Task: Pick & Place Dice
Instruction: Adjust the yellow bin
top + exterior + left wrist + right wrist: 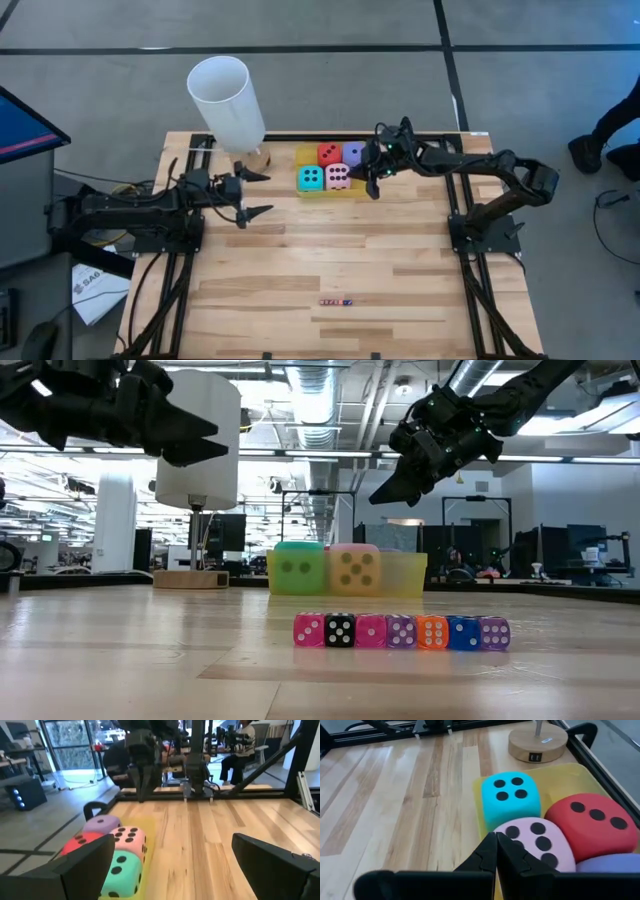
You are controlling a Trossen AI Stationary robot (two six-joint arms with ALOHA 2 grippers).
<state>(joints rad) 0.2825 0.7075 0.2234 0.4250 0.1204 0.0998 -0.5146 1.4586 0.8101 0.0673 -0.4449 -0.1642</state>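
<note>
Hovering closed right gripper (496,851), pink die (540,842)

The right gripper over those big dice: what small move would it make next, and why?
Probably open its fingers and drop onto the pink die. The right gripper hangs shut just above that die, and all four dice sit packed in the yellow tray, so none is picked yet. The left gripper waits open to the side.

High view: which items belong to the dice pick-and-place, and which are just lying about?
Job:
- cyan die
- pink die
- red die
- purple die
- yellow tray
- right gripper, shut, over the tray

Lying about:
- white lamp
- row of tiny dice
</note>
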